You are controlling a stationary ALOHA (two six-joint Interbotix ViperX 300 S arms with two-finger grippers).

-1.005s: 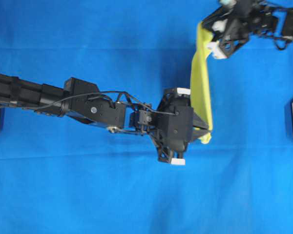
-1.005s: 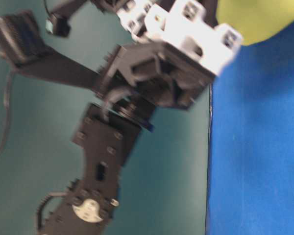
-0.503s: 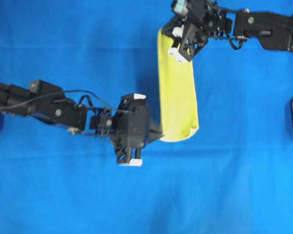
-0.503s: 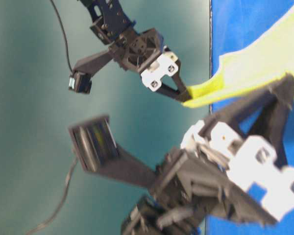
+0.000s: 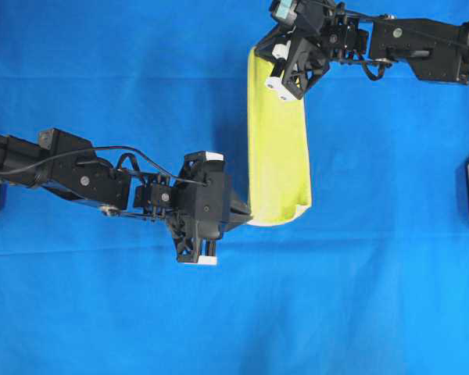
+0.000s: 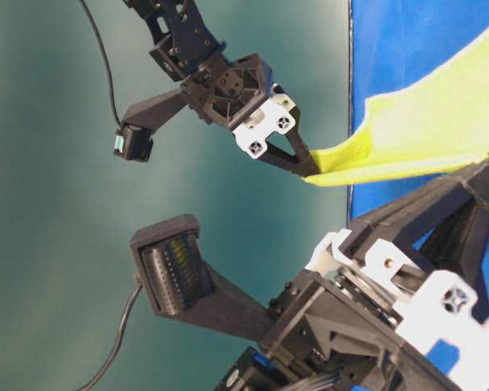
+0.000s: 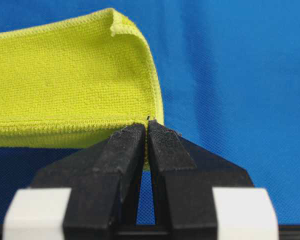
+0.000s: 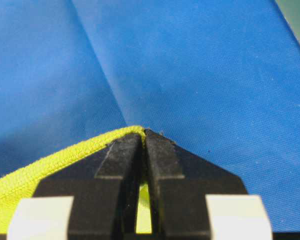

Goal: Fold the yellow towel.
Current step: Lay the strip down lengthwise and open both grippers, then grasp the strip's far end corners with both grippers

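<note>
I have both grippers pinched shut on the yellow towel point(image 5: 277, 148): left gripper point(image 5: 246, 216) at its near corner, right gripper point(image 5: 275, 48) at the far one. If either thin hem bite slips, the fold sags crooked. It hangs over the blue cloth point(image 5: 102, 70), long axis near-to-far.

Compared with a second ago, the yellow towel point(image 5: 279, 141) hangs as a broad band over the blue cloth point(image 5: 102, 70) instead of a narrow twisted strip, and sits further toward that cloth's left side. The left gripper point(image 5: 248, 216), at the towel's near corner, and the right gripper point(image 5: 259, 48), at its far corner, are both further left over the blue cloth.
</note>
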